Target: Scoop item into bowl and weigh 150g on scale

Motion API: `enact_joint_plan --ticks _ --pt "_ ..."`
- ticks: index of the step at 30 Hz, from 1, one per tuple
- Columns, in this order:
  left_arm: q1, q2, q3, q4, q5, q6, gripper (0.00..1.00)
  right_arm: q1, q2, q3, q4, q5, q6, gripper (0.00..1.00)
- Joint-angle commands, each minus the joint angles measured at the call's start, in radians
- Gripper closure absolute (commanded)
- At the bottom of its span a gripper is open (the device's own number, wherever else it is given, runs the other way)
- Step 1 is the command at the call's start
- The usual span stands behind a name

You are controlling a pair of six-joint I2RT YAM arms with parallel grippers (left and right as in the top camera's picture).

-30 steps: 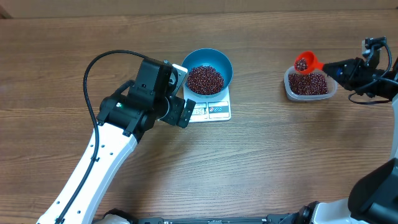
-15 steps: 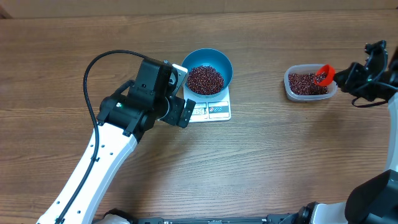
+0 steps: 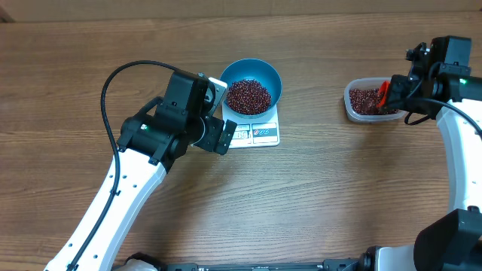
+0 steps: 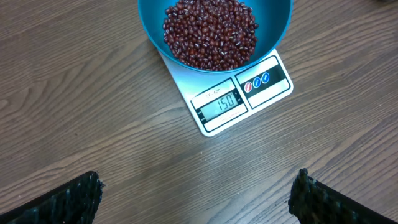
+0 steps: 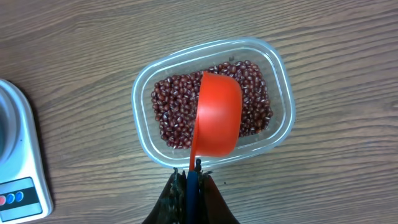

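Observation:
The blue bowl (image 3: 273,76) stands on the white scale (image 3: 265,135), holding a heap of dark red-brown beans (image 3: 248,95). In the left wrist view the bowl (image 4: 150,22) and scale (image 4: 208,126) lie ahead, and the display reads 150. My left gripper (image 3: 223,111) hovers just left of the scale, open and empty (image 4: 196,186). Over at the right, my right gripper (image 5: 193,177) is shut on the blue handle of a red scoop (image 5: 217,115). The scoop is turned over above the beans (image 5: 169,115) in the clear tub (image 5: 284,84).
The clear plastic tub (image 3: 349,105) of beans sits on the wooden table to the right of the scale. A corner of the scale (image 5: 18,180) shows at the left edge of the right wrist view. A black cable (image 3: 113,90) loops off the left arm.
My right gripper has swung the scoop from above the tub's back rim, where it carried beans, down over the tub and turned it over. The left arm has not moved.

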Motion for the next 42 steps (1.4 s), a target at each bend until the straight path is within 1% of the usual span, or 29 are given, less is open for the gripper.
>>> enact_joint_plan --ticks 1,10,24,28,34,42 --pt "-0.001 0.008 0.013 0.002 -0.003 0.019 0.01 0.015 -0.026 0.029 0.005 0.043 0.004 0.96" --pt "-0.001 0.008 0.013 0.002 -0.003 0.019 0.0 0.017 -0.026 0.029 -0.012 0.109 0.027 0.96" --pt "-0.001 0.008 0.013 0.001 -0.003 0.019 0.01 0.025 -0.026 0.029 -0.011 0.11 0.03 0.96" --pt "-0.001 0.008 0.013 0.002 -0.003 0.019 0.01 0.054 -0.026 0.029 -0.012 0.137 0.024 0.96" --pt "-0.001 0.008 0.013 0.002 -0.003 0.019 0.01 0.119 -0.026 0.029 -0.007 0.228 0.023 0.96" --pt "-0.001 0.008 0.013 0.001 -0.003 0.019 0.01 0.15 -0.026 0.029 -0.002 0.233 0.023 0.96"
